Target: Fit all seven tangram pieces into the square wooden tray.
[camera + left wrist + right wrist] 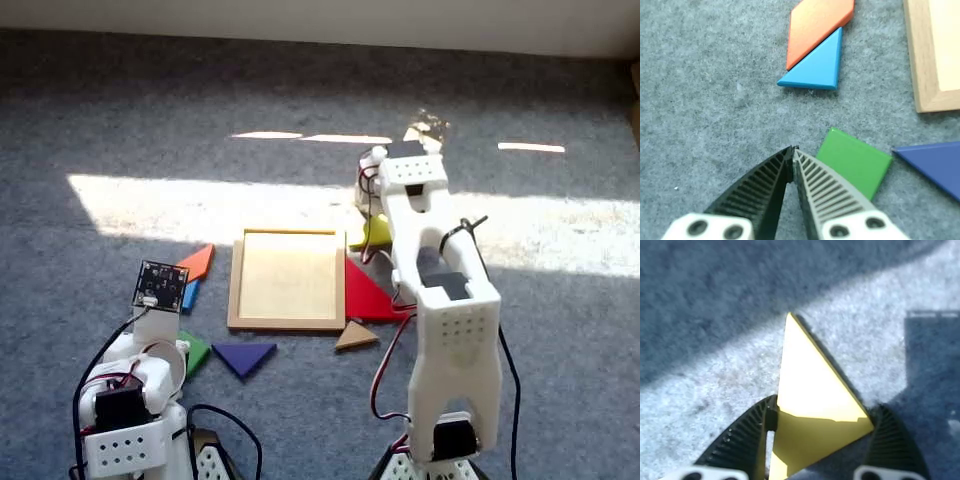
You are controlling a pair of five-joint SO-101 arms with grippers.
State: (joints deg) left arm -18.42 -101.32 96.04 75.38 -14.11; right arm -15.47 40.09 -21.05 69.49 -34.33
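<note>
Right arm (445, 300) stretched far, right gripper (822, 416) clasping yellow triangle (807, 385) beside wooden tray (236, 285), left arm (135, 395) folded near, left gripper (792, 151) closed by green square (856, 162)

You see the left gripper (792, 149), jaws pressed together on nothing, above grey carpet (705, 100) beside a green square (855, 162). Farther off, a light blue triangle (815, 67) lies against an orange piece (817, 25) (edge to edge), near the corner of the wooden tray (922, 65).
</note>
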